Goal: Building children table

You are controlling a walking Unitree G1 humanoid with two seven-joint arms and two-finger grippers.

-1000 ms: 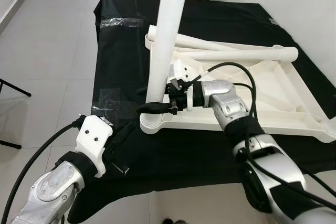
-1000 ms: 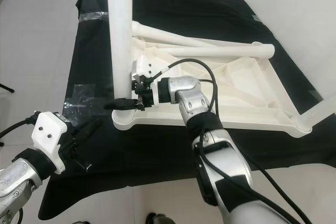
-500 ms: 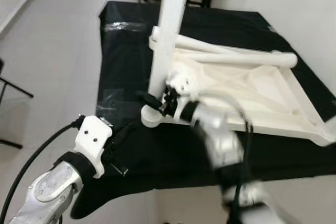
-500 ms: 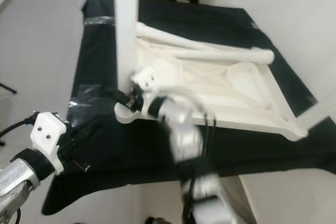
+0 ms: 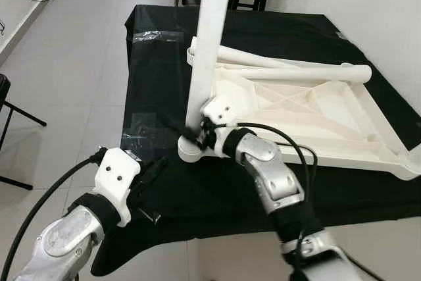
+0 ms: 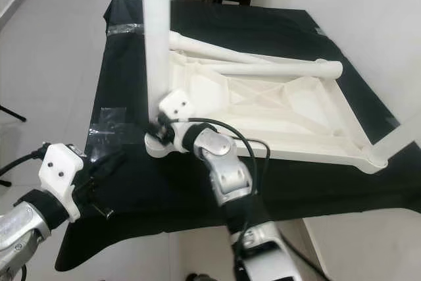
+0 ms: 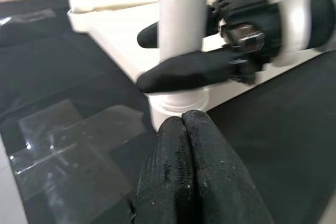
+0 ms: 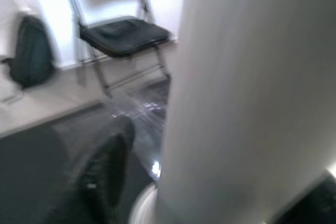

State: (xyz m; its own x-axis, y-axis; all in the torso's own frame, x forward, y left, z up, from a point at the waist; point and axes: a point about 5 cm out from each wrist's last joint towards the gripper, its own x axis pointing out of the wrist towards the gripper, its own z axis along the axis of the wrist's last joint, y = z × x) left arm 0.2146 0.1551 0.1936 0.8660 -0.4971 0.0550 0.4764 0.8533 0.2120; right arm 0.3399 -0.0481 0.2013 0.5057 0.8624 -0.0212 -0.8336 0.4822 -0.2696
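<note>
Around the upright leg [image 5: 209, 44] low down, my right tool [image 5: 195, 135] has one black finger on each side of the white tube, just above the corner socket [image 5: 192, 151] of the upturned table top [image 5: 309, 113]. The left wrist view shows this best: the two fingers are spread wider than the tube and not pressed on it.

Change over the last second: my right wrist has rolled and the forearm has swung in toward my body, so the arm now reaches the leg from below and the side instead of straight across the frame. The leg itself stands in the same socket, still upright. I read that as lining up for a turning stroke, seating or screwing the leg home. That is a judgement; no thread or click is visible.

Table top lies underside up on the black-covered desk [image 5: 158, 64], near its middle. Two more legs [image 5: 296, 72] lie loose across its far part. Another corner socket shows at the near right edge.

Left tool [image 7: 184, 171] is pinched fully together, holding nothing, hovering over the desk just short of the socket corner. It has not moved.

Task is early: one leg being fixed, another already standing in the near right socket, two unfitted.
</note>
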